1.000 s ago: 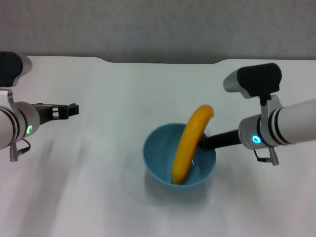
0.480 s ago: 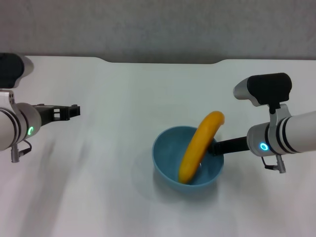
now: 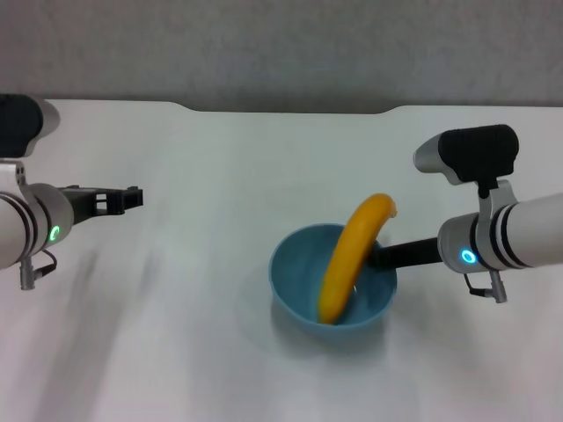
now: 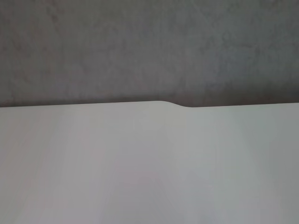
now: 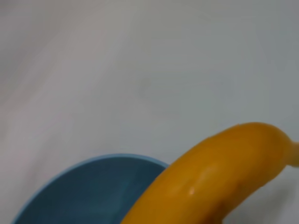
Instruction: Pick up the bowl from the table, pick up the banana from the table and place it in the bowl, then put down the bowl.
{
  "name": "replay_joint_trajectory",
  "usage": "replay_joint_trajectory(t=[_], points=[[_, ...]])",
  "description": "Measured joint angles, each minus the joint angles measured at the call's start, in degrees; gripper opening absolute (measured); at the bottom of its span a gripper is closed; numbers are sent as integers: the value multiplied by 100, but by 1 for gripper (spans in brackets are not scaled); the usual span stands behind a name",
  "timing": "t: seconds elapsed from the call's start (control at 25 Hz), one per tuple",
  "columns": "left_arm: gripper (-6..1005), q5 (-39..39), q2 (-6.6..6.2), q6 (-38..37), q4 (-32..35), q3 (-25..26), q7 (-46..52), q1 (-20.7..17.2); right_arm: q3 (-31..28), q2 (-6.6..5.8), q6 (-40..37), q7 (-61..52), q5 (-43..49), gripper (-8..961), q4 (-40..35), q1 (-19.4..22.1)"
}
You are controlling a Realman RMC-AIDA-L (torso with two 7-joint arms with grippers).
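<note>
One banana (image 3: 350,258) leans in one bowl (image 3: 295,280) on the table (image 3: 193,264), right gripper (image 3: 378,258) seemingly clamping its rim, left gripper (image 3: 123,199) idle, grip unclear.

The right gripper (image 3: 380,256) reaches the bowl (image 3: 295,281) at its rim, where the banana (image 3: 352,255) covers its fingertips, so their grip cannot be read. In the right wrist view the bowl (image 5: 93,186) is cut off at the frame edge (only 1 arc of rim shows) and the banana (image 5: 210,182) runs out of the picture. The left gripper (image 3: 119,199) is small and dark in the head view; its fingers' spacing is unclear.
</note>
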State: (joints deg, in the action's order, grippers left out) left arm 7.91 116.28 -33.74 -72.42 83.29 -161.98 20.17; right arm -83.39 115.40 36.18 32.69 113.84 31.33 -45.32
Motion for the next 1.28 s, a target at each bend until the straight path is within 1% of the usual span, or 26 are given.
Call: replay_joint_trajectory(t=[0.28, 0.48, 0.64, 0.72, 0.76, 0.92, 1.12, 1.24, 1.28], points=[[894, 0, 0, -2, 12, 10, 16, -44, 89, 6, -170, 93, 41, 49, 133, 72], [893, 0, 0, -9, 35, 25, 13, -60, 86, 8, -197, 97, 33, 266, 606, 390], [892, 0, 0, 3, 50, 40, 10, -77, 88, -9, -254, 172, 53, 458, 1194, 844], [892, 0, -1, 56, 52, 62, 10, -144, 70, -19, -247, 313, 65, 544, 1451, 1133], [892, 0, -1, 56, 52, 62, 10, -144, 70, -19, -247, 313, 65, 583, 1451, 1133], [891, 27, -7, 178, 52, 123, 13, -249, -14, -27, -267, 531, 66, 736, 1818, 1541], [891, 344, -34, 210, 66, 233, -43, -287, -147, -26, -274, 844, 66, 840, 2304, 2062], [891, 364, -36, 291, 66, 225, -67, -319, -293, -25, -336, 1102, 60, 903, 2754, 2515], [891, 358, -34, 358, 66, 201, -75, -338, -321, -24, -401, 1169, 46, 903, 2867, 2626]])
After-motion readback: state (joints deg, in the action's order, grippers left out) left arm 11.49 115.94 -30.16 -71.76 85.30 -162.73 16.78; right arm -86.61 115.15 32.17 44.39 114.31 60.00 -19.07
